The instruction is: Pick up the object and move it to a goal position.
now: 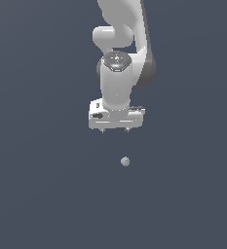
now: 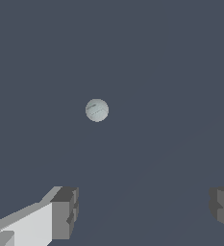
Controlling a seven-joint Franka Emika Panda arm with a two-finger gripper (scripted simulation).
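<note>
The object, a tiny pale grey-green ball [image 1: 125, 161], lies on the dark grey surface in the exterior view, a short way below the white gripper [image 1: 115, 131] and slightly toward the exterior view's right of it. In the wrist view the ball [image 2: 97, 110] shows faint mottled lines and sits apart from the gripper [image 2: 144, 209], outside the gap between the fingers. The two dark fingertips [image 2: 65, 211] stand wide apart, so the gripper is open and holds nothing.
The white Panda arm [image 1: 117, 58] rises toward the top of the exterior view. A plain dark grey surface [image 1: 37, 194] surrounds the ball on all sides.
</note>
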